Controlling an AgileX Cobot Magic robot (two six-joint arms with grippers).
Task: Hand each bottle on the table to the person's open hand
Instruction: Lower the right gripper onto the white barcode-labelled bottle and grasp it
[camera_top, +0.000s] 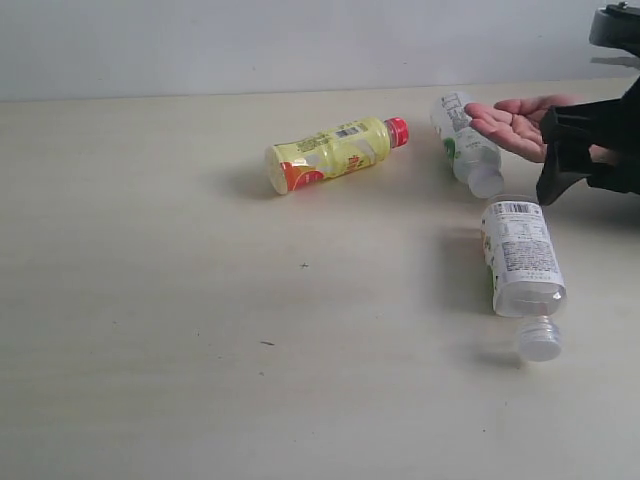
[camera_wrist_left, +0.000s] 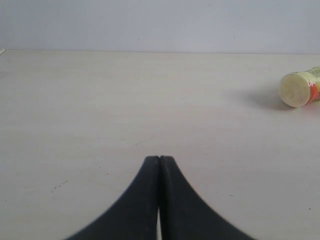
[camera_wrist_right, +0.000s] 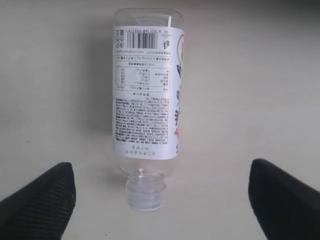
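Right hand stands wide, holding nothing, with its fingers set either side of the near clear bottle. That bottle lies flat on the surface, cap pointing back at the hand. So the grasp is lined up. Best play here, I'd say: push forward past the cap so the fingers bracket the labelled body, not the narrow neck, then drop low before closing. It's square-sided, so an off-centre pinch may twist it. It looks thin-walled too, so squeeze gently. The person's palm waits open, just beside the far clear bottle, so carry high to avoid knocking that one. The yellow bottle lies well apart. Left hand is pressed closed and empty.
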